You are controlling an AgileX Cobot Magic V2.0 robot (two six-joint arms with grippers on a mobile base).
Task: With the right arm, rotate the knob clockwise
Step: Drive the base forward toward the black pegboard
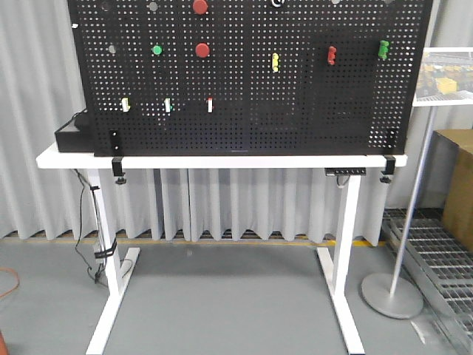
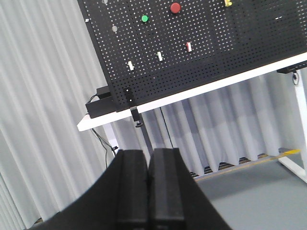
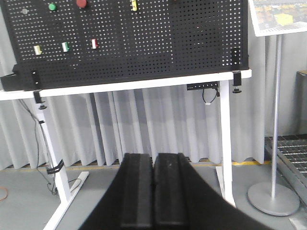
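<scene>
The knob [image 1: 277,2] shows only as a silver-white ring cut off by the top edge of the front view, high on the black pegboard [image 1: 244,81]. It is out of view in both wrist views. My right gripper [image 3: 153,155] is shut and empty, low and well back from the board, pointing at the table's underside and the curtain. My left gripper [image 2: 147,152] is also shut and empty, far from the board. Neither arm shows in the front view.
The pegboard stands on a white table [image 1: 222,160] and carries two red buttons [image 1: 202,50], a green button [image 1: 157,50], and yellow [image 1: 275,63], red [image 1: 332,55] and green [image 1: 383,49] levers. A pole stand [image 1: 392,294] and a cardboard box [image 1: 458,185] are on the right.
</scene>
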